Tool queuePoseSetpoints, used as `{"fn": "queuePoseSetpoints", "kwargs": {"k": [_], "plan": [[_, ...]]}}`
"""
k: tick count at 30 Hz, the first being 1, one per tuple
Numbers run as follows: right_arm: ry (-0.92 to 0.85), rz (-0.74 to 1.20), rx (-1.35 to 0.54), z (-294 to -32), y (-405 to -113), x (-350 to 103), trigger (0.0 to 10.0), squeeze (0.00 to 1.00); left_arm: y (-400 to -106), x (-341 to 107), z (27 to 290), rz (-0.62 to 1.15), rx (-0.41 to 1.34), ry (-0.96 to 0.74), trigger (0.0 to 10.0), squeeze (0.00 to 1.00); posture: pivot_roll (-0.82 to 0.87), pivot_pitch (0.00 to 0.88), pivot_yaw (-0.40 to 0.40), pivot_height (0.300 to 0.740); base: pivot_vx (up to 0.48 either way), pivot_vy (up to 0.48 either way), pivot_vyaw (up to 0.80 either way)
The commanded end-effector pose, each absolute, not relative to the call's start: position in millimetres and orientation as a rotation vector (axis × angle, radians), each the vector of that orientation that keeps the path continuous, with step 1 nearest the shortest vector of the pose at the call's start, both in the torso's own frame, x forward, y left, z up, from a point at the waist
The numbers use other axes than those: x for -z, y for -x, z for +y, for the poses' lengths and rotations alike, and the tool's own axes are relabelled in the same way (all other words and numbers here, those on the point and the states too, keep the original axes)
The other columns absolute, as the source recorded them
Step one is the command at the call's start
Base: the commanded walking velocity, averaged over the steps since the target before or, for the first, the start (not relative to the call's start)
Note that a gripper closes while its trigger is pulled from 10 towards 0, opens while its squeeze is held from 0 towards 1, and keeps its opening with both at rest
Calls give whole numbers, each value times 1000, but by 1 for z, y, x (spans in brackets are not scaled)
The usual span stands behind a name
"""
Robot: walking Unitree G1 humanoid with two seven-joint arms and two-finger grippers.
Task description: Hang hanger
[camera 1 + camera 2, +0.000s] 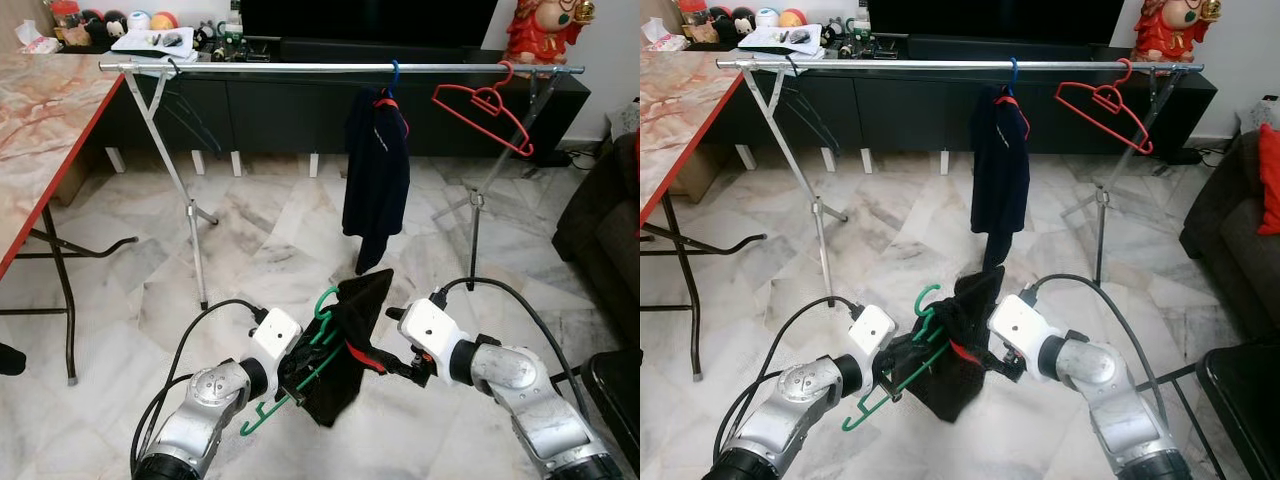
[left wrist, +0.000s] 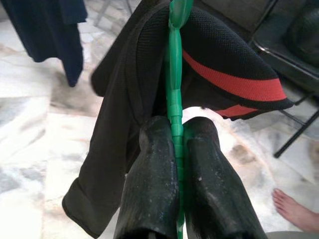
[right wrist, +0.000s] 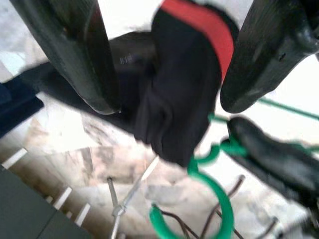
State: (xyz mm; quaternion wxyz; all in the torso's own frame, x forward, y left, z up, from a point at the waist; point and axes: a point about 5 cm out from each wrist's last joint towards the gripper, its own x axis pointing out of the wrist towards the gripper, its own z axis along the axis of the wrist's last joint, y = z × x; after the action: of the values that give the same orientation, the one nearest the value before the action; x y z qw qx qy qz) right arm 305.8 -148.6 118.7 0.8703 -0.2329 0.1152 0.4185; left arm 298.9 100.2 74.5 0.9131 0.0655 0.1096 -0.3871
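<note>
A green plastic hanger (image 1: 325,308) carries a black garment with red trim (image 1: 352,335), held low in front of me. My left gripper (image 1: 296,376) is shut on the hanger's bar (image 2: 174,99), and the garment drapes over both sides of it. My right gripper (image 1: 388,362) is open, its two fingers (image 3: 89,55) standing either side of the garment's red-trimmed edge (image 3: 192,45). The hanger's hook (image 3: 219,199) curls free beside that edge. The metal clothes rail (image 1: 300,67) runs across the room ahead, well above both grippers.
On the rail hang a dark navy garment (image 1: 377,170) on a blue hanger and a bare red hanger (image 1: 480,105). A marble-topped table (image 1: 40,130) stands at left and a dark sofa (image 1: 600,220) at right. A person's bare foot (image 2: 294,209) rests on the floor.
</note>
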Motion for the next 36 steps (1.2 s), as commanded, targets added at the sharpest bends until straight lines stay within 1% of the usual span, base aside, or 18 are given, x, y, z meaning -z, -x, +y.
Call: {"fn": "queuePoseSetpoints", "kwargs": {"k": [1,3,4,8,10,13,15,18,19,20,21,25,30,33,36], "plan": [[487,200,-875,-149,-307,-128,10000,0,-297,-82,96,186,827,-111,10000,0,-38,154,-75,740,0,0,0],[520,191,-826,-158,-311,-131,10000,0,-295,-80,98,200,848,-120,10000,0,-40,155,-75,740,0,0,0],[520,191,-826,-158,-311,-131,10000,0,-295,-80,98,200,848,-120,10000,0,-40,155,-75,740,0,0,0],[598,174,-694,-185,-321,-142,10000,0,-286,-73,105,240,916,-149,10000,0,-46,157,-74,740,0,0,0],[627,174,-700,-192,-321,-144,10000,0,-284,-72,106,248,933,-161,10000,0,-49,155,-74,740,0,0,0],[665,167,-797,-200,-314,-148,10000,0,-281,-73,107,227,970,-184,10000,0,-48,156,-74,740,0,0,0],[676,195,-867,-206,-310,-147,10000,0,-278,-75,107,219,991,-179,10000,0,-55,156,-78,740,0,0,0],[764,255,-988,-218,-303,-144,10000,0,-276,-77,108,206,1027,-195,10000,0,-56,156,-81,740,0,0,0],[767,274,-1033,-222,-301,-143,10000,0,-274,-78,108,204,1049,-196,10000,0,-58,156,-81,740,0,0,0],[767,274,-1033,-222,-301,-143,10000,0,-274,-78,108,204,1049,-196,10000,0,-58,156,-81,740,0,0,0],[826,298,-1080,-226,-301,-142,10000,0,-272,-79,107,203,1086,-207,10000,0,-59,157,-83,740,0,0,0],[902,305,-1136,-227,-304,-142,10000,0,-268,-82,105,197,1154,-246,10000,0,-60,156,-83,740,0,0,0],[915,259,-1169,-221,-311,-146,10000,0,-266,-82,104,214,1202,-278,10000,0,-56,153,-84,740,0,0,0],[889,203,-1273,-205,-313,-145,10000,0,-264,-83,102,220,1240,-322,10000,0,-50,149,-88,740,0,0,0],[879,199,-1326,-198,-311,-140,10000,0,-264,-84,102,218,1252,-342,10000,0,-44,146,-91,740,0,0,0]]}}
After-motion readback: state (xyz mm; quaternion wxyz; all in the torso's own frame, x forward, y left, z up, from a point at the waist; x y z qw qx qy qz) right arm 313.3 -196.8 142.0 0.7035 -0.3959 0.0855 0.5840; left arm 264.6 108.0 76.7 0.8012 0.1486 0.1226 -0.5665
